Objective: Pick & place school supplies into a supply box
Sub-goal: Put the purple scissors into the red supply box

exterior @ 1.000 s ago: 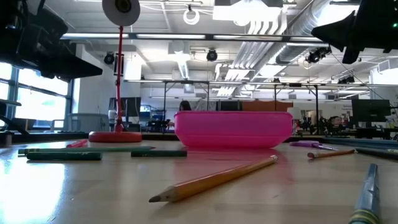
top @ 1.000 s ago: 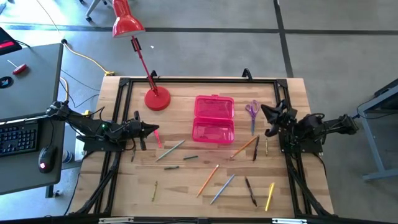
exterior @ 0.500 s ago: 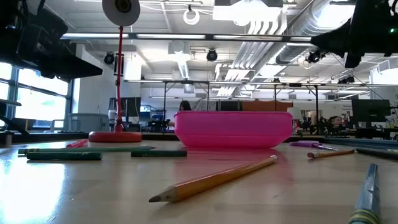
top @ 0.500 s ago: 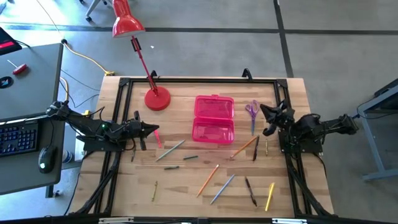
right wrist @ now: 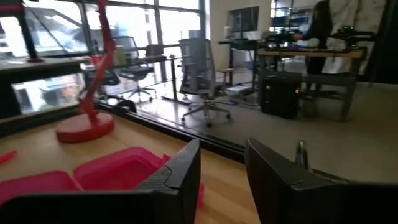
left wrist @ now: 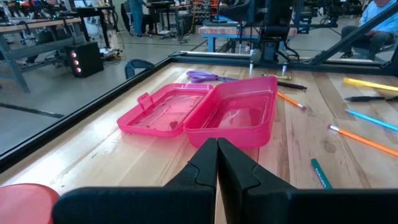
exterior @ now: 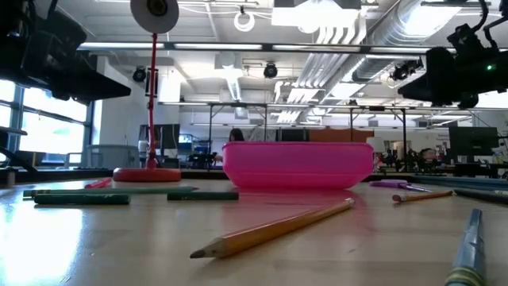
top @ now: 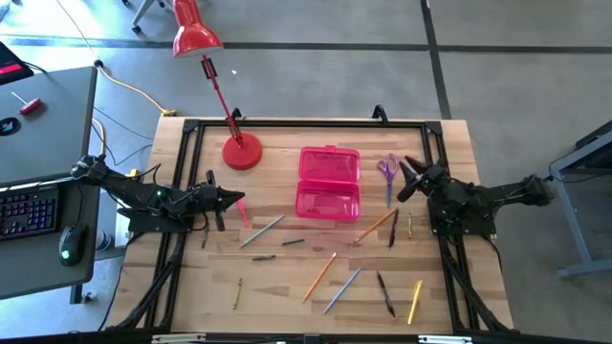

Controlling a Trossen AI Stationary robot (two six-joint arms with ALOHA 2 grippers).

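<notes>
The open pink supply box (top: 329,182) lies on the wooden table, its lid flat on the far side; it also shows in the left wrist view (left wrist: 236,115). Purple-handled scissors (top: 387,170) lie to its right. Pencils and pens lie loose on the table: an orange one (top: 320,275), a yellow one (top: 415,301), a grey one (top: 261,230). My left gripper (top: 237,199) hovers shut left of the box, its fingertips (left wrist: 216,155) meeting. My right gripper (top: 402,179) hovers right of the scissors, pointing level at the box, its fingers (right wrist: 186,165) apart with nothing between them.
A red desk lamp stands with its round base (top: 241,153) at the far left of the table. A black frame (top: 287,124) runs along the table's edges. A desk with a keyboard (top: 24,205) stands left of the table.
My right gripper has sunk a little and its wrist has tipped and rolled until it points level at the box. My left gripper and the supplies have kept still.
</notes>
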